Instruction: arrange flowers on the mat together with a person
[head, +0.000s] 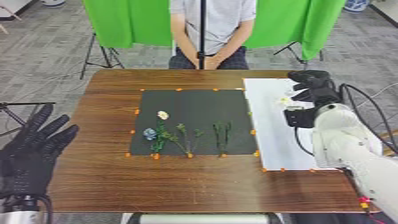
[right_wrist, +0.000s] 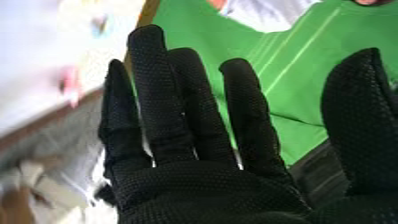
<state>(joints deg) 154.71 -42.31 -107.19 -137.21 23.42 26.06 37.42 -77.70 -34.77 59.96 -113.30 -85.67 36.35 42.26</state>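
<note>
In the head view my right hand (head: 311, 84) is over the far right part of the white mat (head: 274, 125), beside a pale flower (head: 285, 101) lying there. My right hand (right_wrist: 204, 185) in the right wrist view has straight, spread fingers and holds nothing. The dark mat (head: 191, 110) bears a white flower (head: 163, 115), a blue flower (head: 149, 133), leafy green sprigs (head: 184, 140) and thin green stems (head: 222, 135). My left hand (head: 31, 155) is open, off the table's left edge, well apart from the mats.
Small orange markers (head: 253, 132) line both mats on the brown wooden table (head: 178, 190). Black cables (head: 369, 107) run beside the right arm. Behind the table hang green curtains (head: 129, 25), with a black stand (head: 202, 35) between them.
</note>
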